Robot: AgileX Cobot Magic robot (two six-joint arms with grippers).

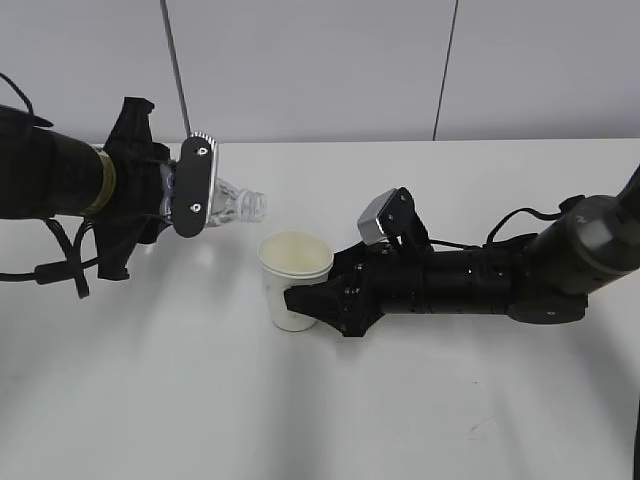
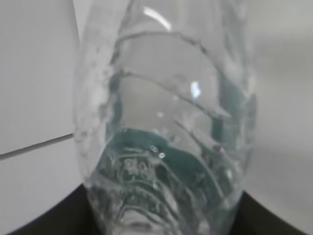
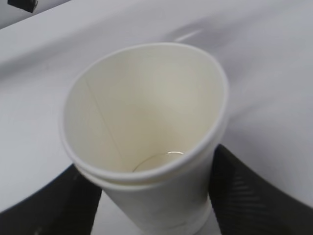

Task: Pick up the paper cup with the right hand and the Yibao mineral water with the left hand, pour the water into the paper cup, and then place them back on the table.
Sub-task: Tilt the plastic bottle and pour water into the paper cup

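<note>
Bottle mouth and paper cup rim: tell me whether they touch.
Apart. The exterior view shows white table between the Yibao mineral water mouth and the paper cup rim.

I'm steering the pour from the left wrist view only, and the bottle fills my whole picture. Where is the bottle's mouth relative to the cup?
Observer: In the exterior view the Yibao mineral water lies tipped nearly level in the left claw, its mouth up and left of the paper cup, short of the rim.
Operator: Is the cup held?
Observer: Yes. The right claw grips its side, and the right wrist view shows a finger on each side of the cup.
Operator: Any water in it yet?
Observer: The right wrist view shows a thin glinting arc at the cup's bottom, which looks like the edge of its floor, not water.
</note>
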